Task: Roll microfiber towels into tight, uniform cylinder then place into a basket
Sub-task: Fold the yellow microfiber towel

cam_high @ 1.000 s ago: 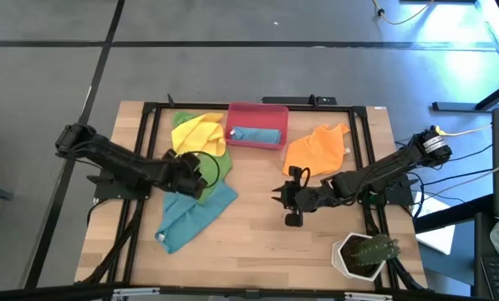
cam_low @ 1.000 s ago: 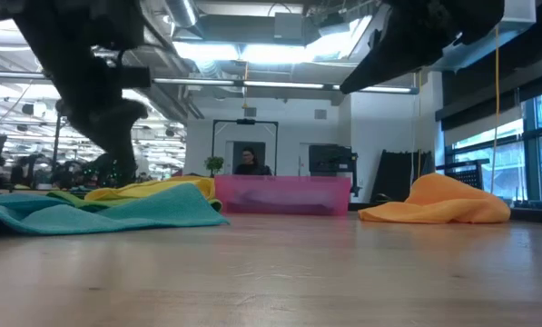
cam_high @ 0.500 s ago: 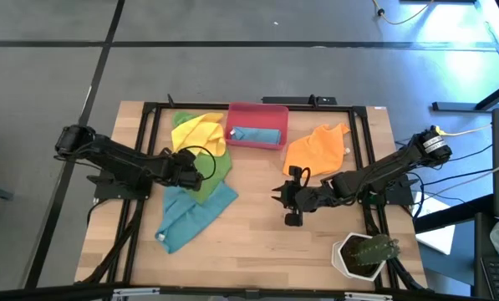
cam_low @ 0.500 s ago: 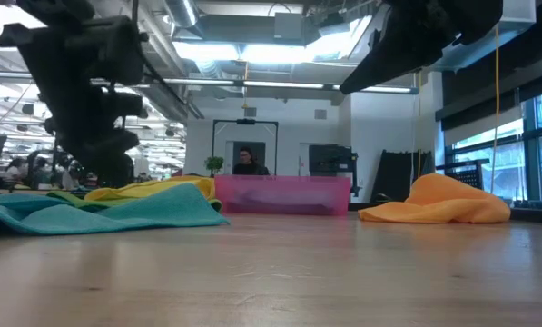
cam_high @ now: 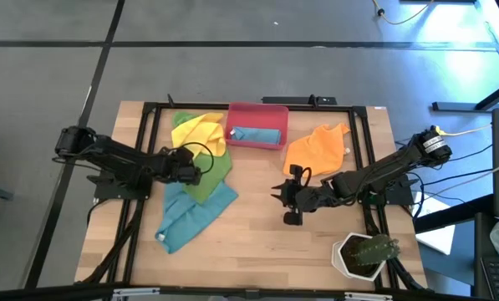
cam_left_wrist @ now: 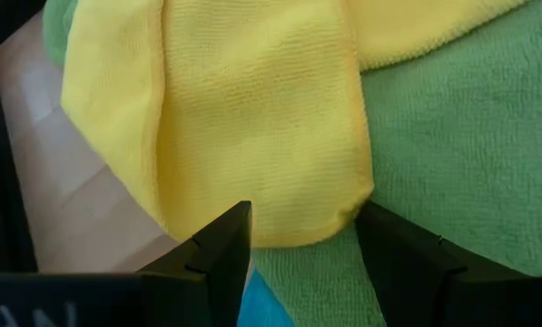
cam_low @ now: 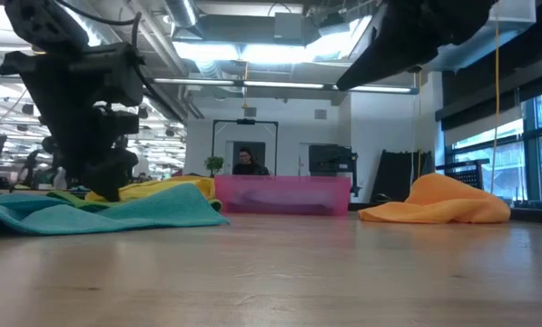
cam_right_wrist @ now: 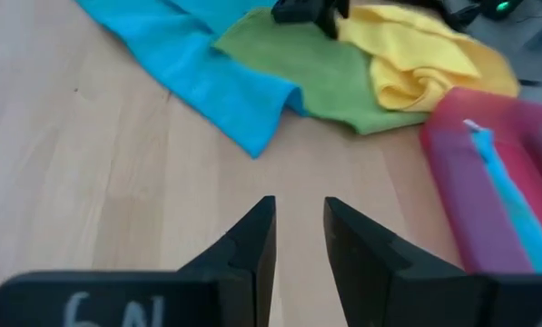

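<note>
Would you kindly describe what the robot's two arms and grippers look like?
Both arms are dark, jointed and slim, with black cables looping near the wrists. The left gripper and right gripper each have two black, angular, wedge-shaped fingers. Pale lettering marks the right gripper's base.

Robotics lab, exposed ceiling ducts (cam_low: 252,36), monitors (cam_low: 330,159)

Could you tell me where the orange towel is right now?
In the high view, the orange towel lies crumpled right of the basket, just beyond the right gripper.
</note>
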`<action>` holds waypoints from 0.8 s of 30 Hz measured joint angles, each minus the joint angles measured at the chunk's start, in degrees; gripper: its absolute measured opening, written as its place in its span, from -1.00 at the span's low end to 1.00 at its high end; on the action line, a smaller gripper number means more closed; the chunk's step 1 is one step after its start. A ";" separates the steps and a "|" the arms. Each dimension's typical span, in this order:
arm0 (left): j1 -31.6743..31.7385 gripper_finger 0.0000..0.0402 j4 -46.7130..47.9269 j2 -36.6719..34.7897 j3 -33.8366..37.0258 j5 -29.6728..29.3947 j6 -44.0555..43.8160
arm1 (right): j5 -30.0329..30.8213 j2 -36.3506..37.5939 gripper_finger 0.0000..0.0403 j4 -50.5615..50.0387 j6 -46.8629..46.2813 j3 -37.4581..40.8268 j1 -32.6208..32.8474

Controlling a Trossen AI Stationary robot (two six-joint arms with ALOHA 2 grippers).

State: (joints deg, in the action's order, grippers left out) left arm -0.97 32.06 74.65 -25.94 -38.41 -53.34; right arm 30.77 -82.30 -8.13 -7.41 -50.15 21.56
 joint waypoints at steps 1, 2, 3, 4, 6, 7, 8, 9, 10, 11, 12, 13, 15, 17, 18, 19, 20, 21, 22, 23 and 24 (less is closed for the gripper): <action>0.13 -0.09 -0.11 0.00 0.00 -0.02 0.05 | 0.51 0.00 -0.52 0.25 0.17 0.00 0.00; 0.17 -0.13 -0.12 0.00 0.00 -0.02 0.04 | 0.68 0.00 -0.52 0.59 0.27 0.00 0.00; 0.16 -0.19 -0.11 0.00 0.00 -0.04 0.04 | 0.81 0.00 -0.52 0.91 0.42 0.00 0.00; 0.08 -0.25 -0.14 0.00 0.00 -0.07 0.04 | 0.89 0.00 -0.52 1.15 0.68 0.00 -0.01; -0.19 -0.40 -0.15 0.00 0.00 -0.12 0.04 | 1.03 0.00 -0.52 1.19 1.69 0.00 0.00; -0.40 -0.49 -0.23 0.00 0.00 -0.18 0.03 | 1.05 0.00 -0.52 1.21 1.91 0.00 0.00; -0.65 -0.58 -0.31 0.00 0.00 -0.22 0.02 | 1.07 0.00 -0.52 1.28 1.96 0.00 0.00; -0.93 -0.68 -0.46 0.00 -0.01 -0.24 0.02 | 1.09 0.00 -0.52 1.30 2.00 0.00 0.00; -1.22 -0.79 -0.60 0.00 -0.02 -0.24 0.02 | 1.09 0.00 -0.52 1.28 2.32 0.00 0.00; -1.54 -0.89 -0.78 0.00 -0.04 -0.26 -0.02 | 1.09 0.00 -0.52 1.32 3.08 0.00 0.00; -1.91 -0.94 -0.92 0.00 -0.07 -0.42 -0.06 | 1.09 0.00 -0.52 1.39 3.31 0.00 0.00; -2.28 -0.96 -0.71 0.02 -0.35 -0.67 -0.05 | 1.09 0.00 -0.52 1.45 3.42 0.00 0.00; -3.20 -0.98 0.49 0.02 -2.01 -1.06 -0.05 | 1.10 0.00 -0.52 1.45 3.46 0.00 0.00; -4.13 -0.99 2.85 -0.03 -4.80 -1.96 -0.05 | 1.11 0.00 -0.52 1.45 3.53 0.00 0.00; -4.71 -0.99 4.34 -0.07 -6.53 -2.76 -0.05 | 1.11 0.00 -0.52 1.45 3.55 0.00 0.00; -5.38 -0.99 5.77 -0.09 -8.46 -3.68 0.02 | 1.11 0.00 -0.52 1.46 3.59 0.00 0.00; -6.24 -1.00 7.53 -0.09 -10.85 -4.90 0.02 | 1.11 0.00 -0.52 1.47 3.60 0.00 0.00; -7.23 -1.00 9.23 -0.09 -13.17 -6.28 0.01 | 1.11 0.00 -0.52 1.47 3.60 0.00 0.00; -8.42 -1.00 10.92 -0.09 -15.53 -7.75 0.02 | 1.11 0.00 -0.52 1.47 3.61 0.00 0.00; -9.69 -1.00 12.51 -0.09 -17.91 -9.37 0.01 | 1.11 0.00 -0.52 1.47 3.61 0.00 0.00; -11.13 -1.00 13.57 -0.09 -20.12 -11.31 0.02 | 1.14 0.00 -0.52 1.49 3.60 0.00 0.00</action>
State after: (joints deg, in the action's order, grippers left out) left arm -12.10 45.64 74.56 -46.06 -49.72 -53.32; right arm 31.91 -82.30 -6.64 -3.81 -50.15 21.56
